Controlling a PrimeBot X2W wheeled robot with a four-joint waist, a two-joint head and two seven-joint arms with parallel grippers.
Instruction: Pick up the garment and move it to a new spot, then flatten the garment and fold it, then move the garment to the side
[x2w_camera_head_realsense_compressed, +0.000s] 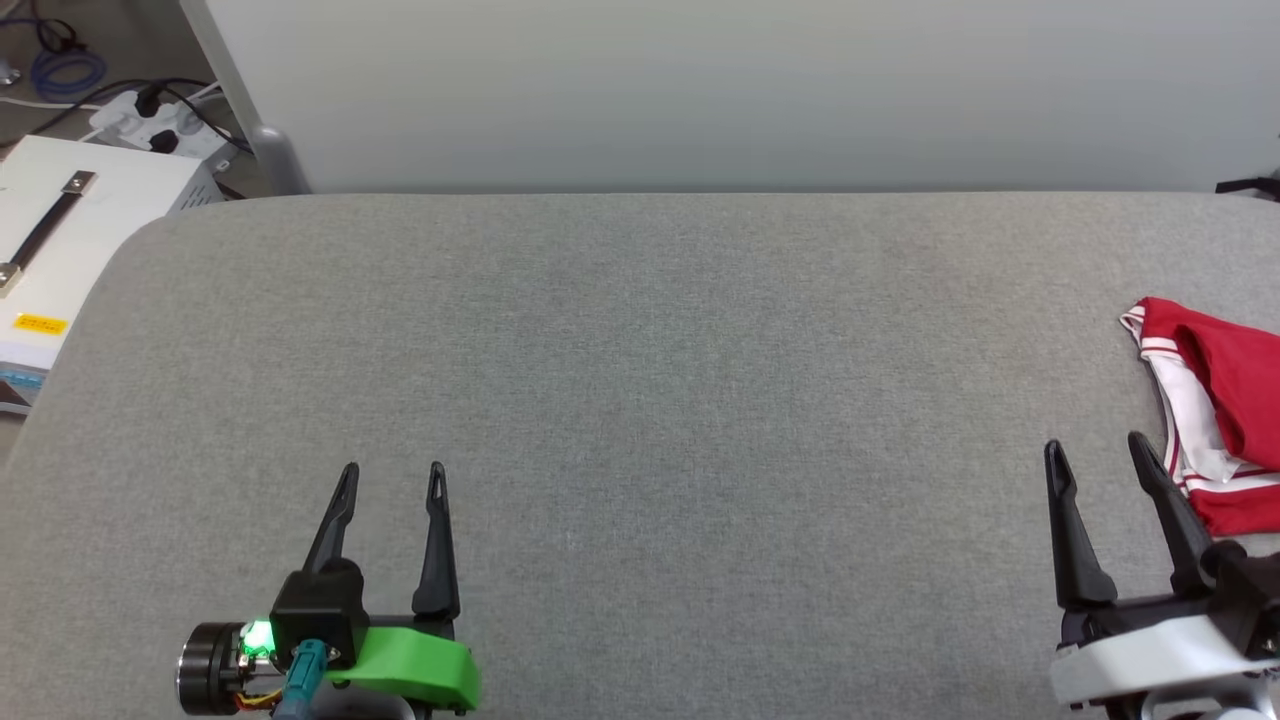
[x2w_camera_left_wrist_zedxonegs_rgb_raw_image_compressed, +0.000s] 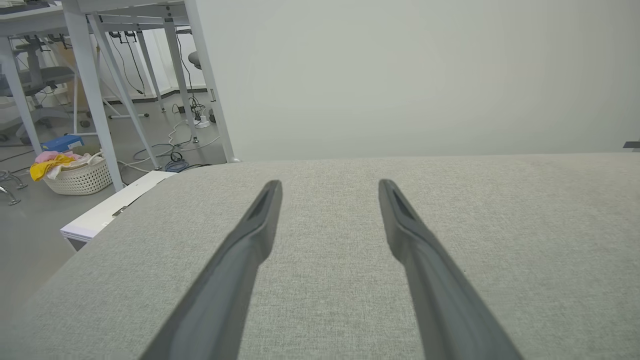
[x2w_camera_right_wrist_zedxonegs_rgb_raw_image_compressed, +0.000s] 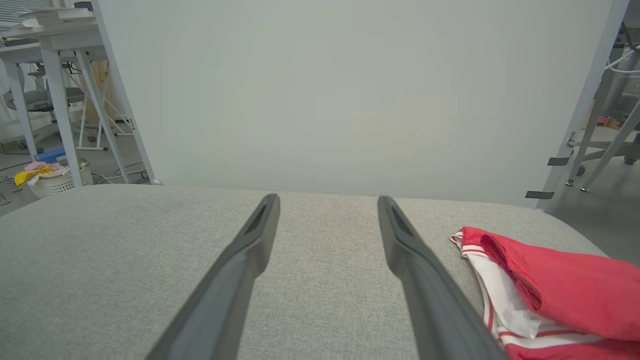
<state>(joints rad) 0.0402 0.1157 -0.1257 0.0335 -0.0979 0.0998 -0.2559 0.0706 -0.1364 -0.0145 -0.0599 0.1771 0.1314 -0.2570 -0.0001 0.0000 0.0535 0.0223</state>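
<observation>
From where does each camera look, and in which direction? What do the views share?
Head view: on the head, facing forward and down at the grey table; left gripper and right gripper, both open; garment at right edge.
Left wrist view: on the left wrist, facing along its fingers across the table toward a white panel.
Right wrist view: on the right wrist, same direction; garment right of its fingers.
Shared: both wrist views show a floor basket.

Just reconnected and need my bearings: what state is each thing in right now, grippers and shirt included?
Red-and-white jersey shirt: folded, lying at the right edge of the grey fabric table, not held.
Left gripper, two dark fingers: open, empty.
Right gripper, two dark fingers: open, empty, left of the shirt.
White woven basket on the floor: holding pink and yellow cloths.
</observation>
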